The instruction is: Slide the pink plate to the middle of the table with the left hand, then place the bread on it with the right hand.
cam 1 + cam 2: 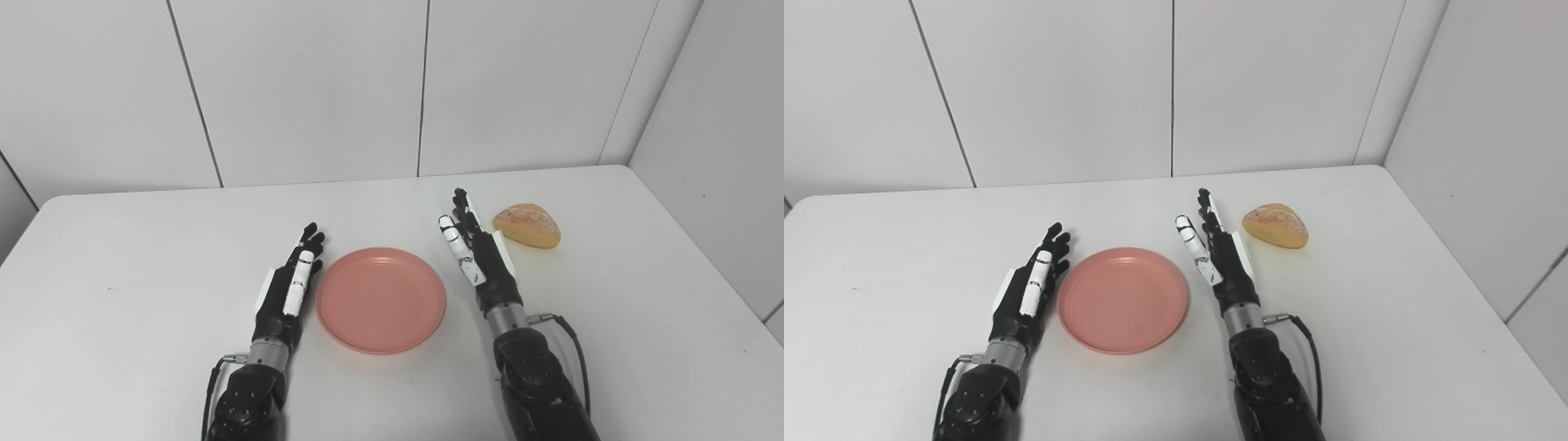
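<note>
The pink plate (380, 299) sits empty near the middle of the tabletop (122, 318). The left robot hand (288, 288), fingers straight and holding nothing, lies just beside its left rim. The right robot hand (476, 251) is likewise spread and empty, between plate and bread (527, 225).

White table (153, 294): pink plate (380, 299), bread (527, 225).

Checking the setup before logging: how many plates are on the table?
1. The pink plate lies near the middle of the table, between the left hand and the right hand. Nothing seems hidden.
</note>
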Controlling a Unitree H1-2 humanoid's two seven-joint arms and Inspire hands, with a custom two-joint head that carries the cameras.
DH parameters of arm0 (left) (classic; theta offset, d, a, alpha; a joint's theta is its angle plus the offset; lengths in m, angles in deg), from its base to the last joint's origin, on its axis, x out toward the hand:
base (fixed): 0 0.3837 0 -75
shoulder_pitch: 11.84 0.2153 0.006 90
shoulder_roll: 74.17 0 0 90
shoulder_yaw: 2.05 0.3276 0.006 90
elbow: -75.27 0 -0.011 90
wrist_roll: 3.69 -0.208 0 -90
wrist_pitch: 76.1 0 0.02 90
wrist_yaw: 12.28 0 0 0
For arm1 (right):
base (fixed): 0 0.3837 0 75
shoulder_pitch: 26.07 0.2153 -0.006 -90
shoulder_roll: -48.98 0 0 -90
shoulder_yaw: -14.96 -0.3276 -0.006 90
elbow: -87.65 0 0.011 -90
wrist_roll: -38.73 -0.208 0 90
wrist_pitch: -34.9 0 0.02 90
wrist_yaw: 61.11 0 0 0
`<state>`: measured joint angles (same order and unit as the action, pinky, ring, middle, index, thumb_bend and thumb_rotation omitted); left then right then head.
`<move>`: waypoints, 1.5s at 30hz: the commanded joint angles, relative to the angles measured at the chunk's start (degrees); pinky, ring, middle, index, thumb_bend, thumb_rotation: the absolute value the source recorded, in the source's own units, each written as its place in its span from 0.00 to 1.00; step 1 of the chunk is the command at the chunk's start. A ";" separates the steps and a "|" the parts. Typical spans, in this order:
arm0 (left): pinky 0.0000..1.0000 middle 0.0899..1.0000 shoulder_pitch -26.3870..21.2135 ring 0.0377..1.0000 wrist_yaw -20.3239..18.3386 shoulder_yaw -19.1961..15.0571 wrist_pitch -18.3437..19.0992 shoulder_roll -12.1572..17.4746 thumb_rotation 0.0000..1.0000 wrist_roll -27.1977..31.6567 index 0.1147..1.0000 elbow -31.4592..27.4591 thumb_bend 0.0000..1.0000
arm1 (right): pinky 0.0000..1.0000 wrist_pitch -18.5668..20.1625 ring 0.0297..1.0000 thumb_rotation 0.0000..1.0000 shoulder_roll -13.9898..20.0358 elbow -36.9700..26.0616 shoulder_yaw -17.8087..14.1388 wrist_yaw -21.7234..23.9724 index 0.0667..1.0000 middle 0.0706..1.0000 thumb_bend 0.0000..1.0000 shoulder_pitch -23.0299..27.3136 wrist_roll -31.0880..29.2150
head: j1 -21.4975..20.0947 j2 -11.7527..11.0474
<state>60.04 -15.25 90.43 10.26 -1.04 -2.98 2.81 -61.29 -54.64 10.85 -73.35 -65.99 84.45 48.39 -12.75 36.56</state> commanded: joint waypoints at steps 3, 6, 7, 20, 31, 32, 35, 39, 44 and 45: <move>1.00 0.98 -1.10 0.99 -0.64 -0.55 -4.58 0.19 1.00 1.15 0.97 0.73 0.41 | 1.00 -3.36 1.00 0.89 1.76 -2.30 -0.59 -2.59 0.99 0.98 0.60 3.64 2.82 | -0.09 -0.09; 0.99 0.96 -1.38 0.98 -0.70 -0.94 -5.59 0.10 1.00 1.64 0.95 1.04 0.40 | 0.98 -3.16 0.99 0.89 3.69 -3.01 -0.45 -3.67 0.99 0.99 0.56 4.18 5.96 | -0.14 -0.09; 0.99 0.96 -1.53 0.98 -0.81 -1.05 -5.93 0.17 1.00 1.74 0.95 1.31 0.40 | 0.98 -3.43 0.99 0.89 4.35 -2.90 -0.42 -4.04 0.99 0.99 0.56 4.37 6.86 | -0.14 -0.09; 0.99 0.96 -2.18 0.97 -0.34 -1.62 -7.04 0.66 1.00 0.96 0.95 3.14 0.40 | 0.87 0.41 0.94 0.71 11.37 -3.45 -0.77 -4.37 0.97 0.97 0.56 6.41 12.52 | -1.42 -0.19; 1.00 0.99 -1.90 1.00 -1.23 -1.68 -5.79 0.55 1.00 2.55 0.99 3.01 0.38 | 0.77 6.28 0.89 0.50 15.56 -3.28 -0.57 -6.82 0.93 0.94 0.64 7.27 23.64 | -2.15 -0.03; 1.00 0.99 -1.89 1.00 -1.23 -1.65 -5.72 0.58 1.00 2.69 0.99 2.98 0.38 | 0.77 6.84 0.89 0.49 15.82 -3.20 -0.50 -6.86 0.93 0.94 0.65 7.40 24.48 | -2.15 0.01; 1.00 0.99 -1.82 1.00 -1.43 -1.49 -5.57 0.75 1.00 2.83 0.98 2.84 0.38 | 0.76 7.92 0.88 0.45 16.45 -2.46 -0.29 -6.69 0.91 0.92 0.67 7.73 25.63 | -2.16 0.03; 1.00 0.99 -1.34 1.00 -2.00 -1.26 -4.85 0.84 1.00 3.54 0.99 1.59 0.38 | 0.73 11.55 0.86 0.40 16.93 -0.23 0.11 -5.83 0.91 0.92 0.71 8.14 26.93 | -2.20 0.21; 1.00 0.99 -1.10 0.99 -1.79 -0.80 -4.20 1.17 1.00 2.88 0.98 0.55 0.39 | 0.74 12.25 0.86 0.34 17.51 2.09 0.95 -6.43 0.91 0.91 0.73 8.50 27.85 | -2.21 0.24; 1.00 0.99 -1.08 0.99 -1.89 -0.78 -3.95 1.21 1.00 3.02 0.98 0.46 0.39 | 0.74 12.27 0.86 0.34 17.60 2.56 0.96 -6.61 0.91 0.91 0.73 8.58 27.72 | -2.23 0.34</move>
<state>59.25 -16.61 89.59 6.35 -0.01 0.05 4.01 -49.27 -38.61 14.21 -72.13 -71.36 90.00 75.75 -15.03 36.91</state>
